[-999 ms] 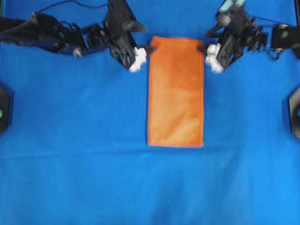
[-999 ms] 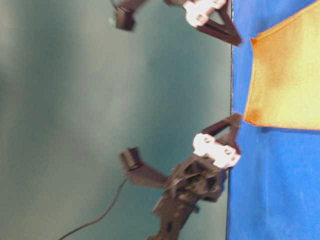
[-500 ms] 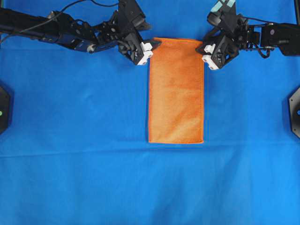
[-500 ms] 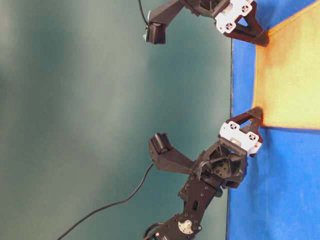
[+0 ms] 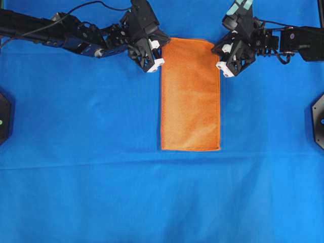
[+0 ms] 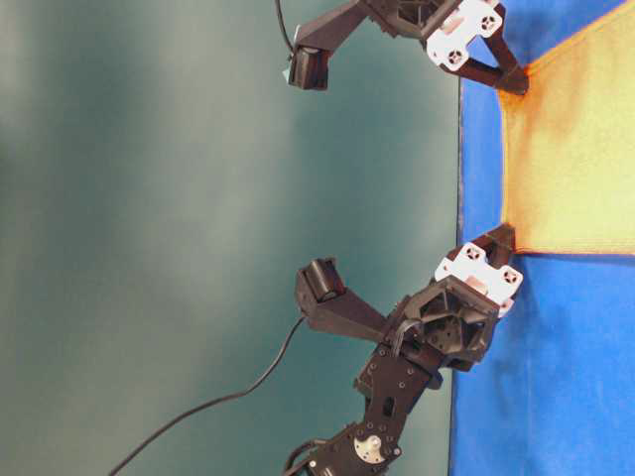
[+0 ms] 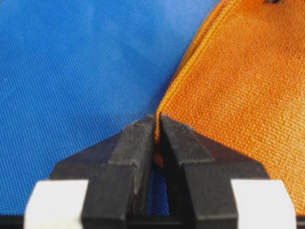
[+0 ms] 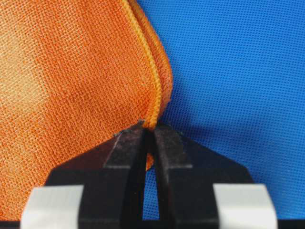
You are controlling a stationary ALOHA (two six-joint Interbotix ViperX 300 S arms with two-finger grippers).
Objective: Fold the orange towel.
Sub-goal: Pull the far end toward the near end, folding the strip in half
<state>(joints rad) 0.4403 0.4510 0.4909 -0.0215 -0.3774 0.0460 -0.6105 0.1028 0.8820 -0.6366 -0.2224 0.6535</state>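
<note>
— Blue cloth (image 5: 91,167) is covering the whole work surface, and it is lying flat from edge to edge in the overhead view. What is sitting on it?

— The orange towel (image 5: 190,96) is lying on the blue cloth a little right of centre, toward the top of the overhead view. It is showing as a tall, narrow rectangle, and along its edges two stitched hems are running one over the other, so it is looking doubled over.

— And the arms?

— Both are reaching in from the top corners. The left gripper (image 5: 163,48) is sitting at the towel's upper left corner, and the right gripper (image 5: 218,49) is sitting at the upper right corner.

— Are they gripping anything?

— Yes. In the left wrist view the left gripper (image 7: 156,125) is pinching the towel's corner, with its black fingers (image 7: 136,143) pressed nearly together around the orange hem. In the right wrist view the right gripper (image 8: 147,130) is doing the same: the rounded orange corner is disappearing between its narrowed fingers (image 8: 125,145).

— Is the towel lifting?

— From table level, both pinched corners are lying low against the blue cloth.
</note>
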